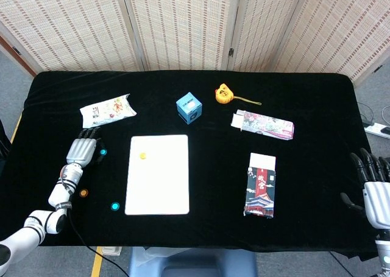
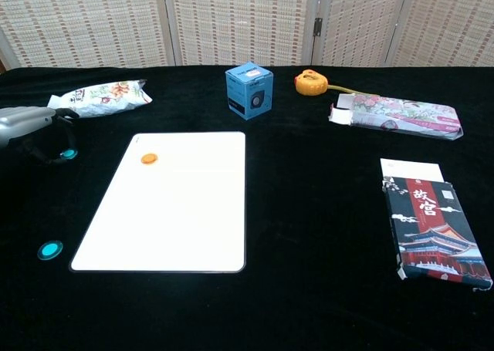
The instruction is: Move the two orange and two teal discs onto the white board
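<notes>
The white board [image 1: 158, 174] [image 2: 170, 204] lies left of the table's middle, with one orange disc [image 1: 142, 156] [image 2: 149, 159] on its far left corner. A second orange disc [image 1: 83, 193] sits on the black cloth near the front left. One teal disc [image 1: 103, 152] [image 2: 69, 153] lies just right of my left hand [image 1: 82, 149] [image 2: 31, 123], whose fingers arch down beside it and hold nothing. The other teal disc [image 1: 114, 206] [image 2: 50, 250] is off the board's near left corner. My right hand [image 1: 373, 179] hangs open at the table's front right edge.
A snack bag [image 1: 108, 109] lies just beyond my left hand. A blue cube box [image 1: 189, 106], an orange tape measure [image 1: 223, 94], a floral box [image 1: 264, 125] and a red and black box [image 1: 261, 184] lie on the middle and right of the table.
</notes>
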